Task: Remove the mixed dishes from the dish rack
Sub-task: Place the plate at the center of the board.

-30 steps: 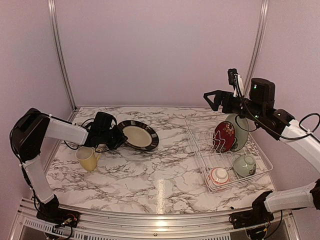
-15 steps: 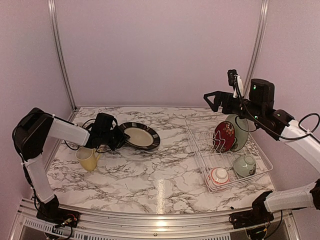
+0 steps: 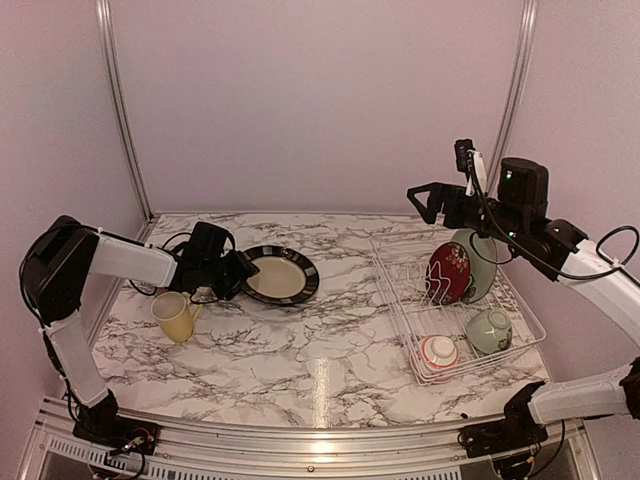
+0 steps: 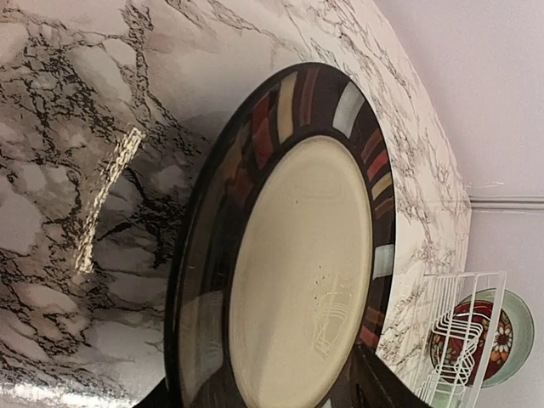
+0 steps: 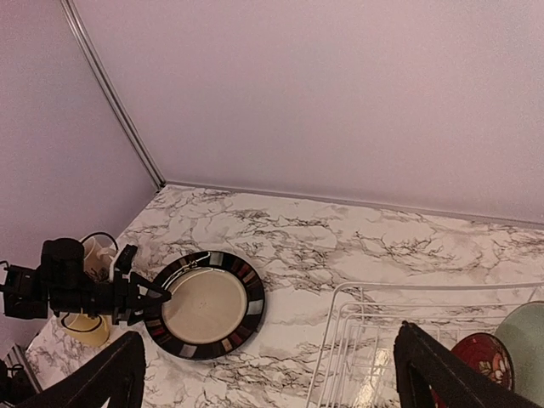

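The black-rimmed cream plate (image 3: 283, 275) (image 4: 297, 263) (image 5: 204, 302) lies tilted on the marble table, left of centre. My left gripper (image 3: 240, 270) (image 4: 268, 391) is at its left rim, open, with one finger on either side of the rim. A yellow mug (image 3: 175, 317) stands just in front of that arm. The white wire dish rack (image 3: 400, 290) (image 5: 357, 340) on the right holds a red patterned plate (image 3: 449, 272), a pale green plate (image 3: 480, 255), a pale green bowl (image 3: 489, 330) and a red-rimmed white bowl (image 3: 438, 351). My right gripper (image 3: 425, 200) (image 5: 276, 374) hangs open above the rack's far edge, holding nothing.
Pale walls with metal corner posts (image 3: 120, 110) close the table at the back and on both sides. A metal rail (image 3: 300, 440) runs along the near edge. A black cable (image 3: 170, 245) loops behind the left wrist.
The cream plate, tilted up in the left gripper a second ago, now lies flatter on the table, and the left jaws have spread apart. The right arm has not moved.
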You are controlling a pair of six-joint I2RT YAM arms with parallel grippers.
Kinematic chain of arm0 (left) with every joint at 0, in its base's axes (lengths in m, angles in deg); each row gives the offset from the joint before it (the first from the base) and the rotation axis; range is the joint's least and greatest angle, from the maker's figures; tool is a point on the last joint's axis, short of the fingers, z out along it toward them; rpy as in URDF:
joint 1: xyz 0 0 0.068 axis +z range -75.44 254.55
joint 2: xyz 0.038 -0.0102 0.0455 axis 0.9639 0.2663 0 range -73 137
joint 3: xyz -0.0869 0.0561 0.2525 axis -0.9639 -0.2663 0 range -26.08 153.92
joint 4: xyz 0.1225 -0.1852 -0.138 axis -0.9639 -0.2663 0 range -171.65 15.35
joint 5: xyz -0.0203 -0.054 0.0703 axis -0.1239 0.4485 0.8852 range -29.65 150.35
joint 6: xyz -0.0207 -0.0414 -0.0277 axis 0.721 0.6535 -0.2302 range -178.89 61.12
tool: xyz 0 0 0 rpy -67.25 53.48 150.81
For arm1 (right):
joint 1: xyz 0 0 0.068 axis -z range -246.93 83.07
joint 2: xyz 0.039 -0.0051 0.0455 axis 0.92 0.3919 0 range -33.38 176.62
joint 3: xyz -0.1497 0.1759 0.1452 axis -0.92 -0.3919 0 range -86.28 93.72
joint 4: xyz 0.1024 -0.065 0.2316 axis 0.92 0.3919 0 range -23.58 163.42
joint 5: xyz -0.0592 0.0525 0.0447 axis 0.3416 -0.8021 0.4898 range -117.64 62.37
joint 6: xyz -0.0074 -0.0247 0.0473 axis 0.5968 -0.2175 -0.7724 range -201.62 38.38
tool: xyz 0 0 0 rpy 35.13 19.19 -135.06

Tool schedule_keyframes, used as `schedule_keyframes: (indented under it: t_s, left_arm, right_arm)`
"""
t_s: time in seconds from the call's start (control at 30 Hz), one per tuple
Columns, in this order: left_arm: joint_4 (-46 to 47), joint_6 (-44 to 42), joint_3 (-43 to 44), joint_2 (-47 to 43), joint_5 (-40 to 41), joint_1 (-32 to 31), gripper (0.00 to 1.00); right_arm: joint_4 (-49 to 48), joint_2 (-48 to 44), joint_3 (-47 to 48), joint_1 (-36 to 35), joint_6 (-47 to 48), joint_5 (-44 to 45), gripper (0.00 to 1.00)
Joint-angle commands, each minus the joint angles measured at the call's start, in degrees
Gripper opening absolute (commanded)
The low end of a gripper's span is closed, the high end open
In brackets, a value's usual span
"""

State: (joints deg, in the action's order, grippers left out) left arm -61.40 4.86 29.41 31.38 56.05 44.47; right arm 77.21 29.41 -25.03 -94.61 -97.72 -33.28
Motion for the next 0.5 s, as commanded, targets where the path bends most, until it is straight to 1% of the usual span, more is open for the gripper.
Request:
schedule_keyframes:
  t_s: [0.0,0.13,0.33,0.47]
  left_arm:
    - [-5.1,-3.9,2.6,-5.5,4.0,0.1,0.63]
    - [-7.5,-5.6,3.1,-8.0,6.7,0.1,0.73]
    - [-10.9,-6.6,5.4,-10.2,7.6,-0.4,0.82]
    - [-13.2,-7.6,6.1,-12.7,10.1,-0.9,0.87]
  right_arm:
    - [-0.6,1.3,3.4,0.4,1.3,0.1,0.98]
    - [-1.6,3.2,5.3,0.4,1.6,-1.0,0.99]
    - [-2.1,6.5,7.9,0.4,2.0,-2.5,0.98]
    - [-1.6,8.5,9.8,0.4,2.8,-3.3,0.99]
